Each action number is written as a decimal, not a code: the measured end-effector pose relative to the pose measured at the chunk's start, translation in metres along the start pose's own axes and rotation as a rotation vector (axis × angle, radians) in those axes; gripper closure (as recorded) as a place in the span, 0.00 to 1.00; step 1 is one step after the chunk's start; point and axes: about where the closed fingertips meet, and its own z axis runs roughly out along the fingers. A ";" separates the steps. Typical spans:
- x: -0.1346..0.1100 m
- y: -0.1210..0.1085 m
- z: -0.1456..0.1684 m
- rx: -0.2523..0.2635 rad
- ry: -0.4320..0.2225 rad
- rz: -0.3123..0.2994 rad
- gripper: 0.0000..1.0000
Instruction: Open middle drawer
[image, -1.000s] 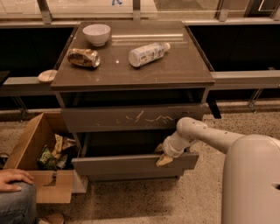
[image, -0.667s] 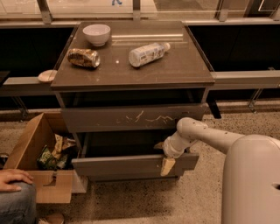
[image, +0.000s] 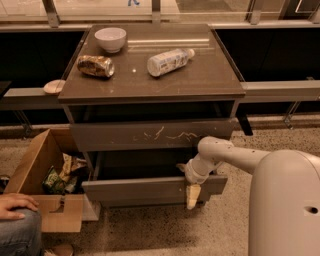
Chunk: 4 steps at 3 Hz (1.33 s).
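Note:
The middle drawer (image: 145, 189) is the wide, shallow grey-brown front low on the cabinet. It stands pulled out toward me, past the taller scratched drawer front (image: 150, 135) above it. My gripper (image: 193, 192) is at the right part of the middle drawer's top edge. Its cream tip hangs down over the front face. The white arm (image: 225, 152) reaches in from the right. The space behind the drawer front is dark, and the gripper's inner finger is partly hidden there.
On the cabinet top (image: 210, 75) are a white bowl (image: 110, 38), a lying can (image: 95, 65) and a lying bottle (image: 169, 61). A cardboard box (image: 47, 185) of wrappers stands at the left. A person's hand (image: 17, 205) is at the lower left. My white base (image: 285, 205) fills the lower right.
The gripper's cream tip has swung down, from tilted at the drawer's top edge to hanging straight over the front face. The drawer front has barely shifted.

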 end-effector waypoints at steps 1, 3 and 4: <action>0.000 0.029 0.000 -0.062 0.059 -0.009 0.00; -0.004 0.070 -0.010 -0.121 0.077 -0.028 0.38; -0.002 0.079 -0.014 -0.130 0.063 -0.030 0.61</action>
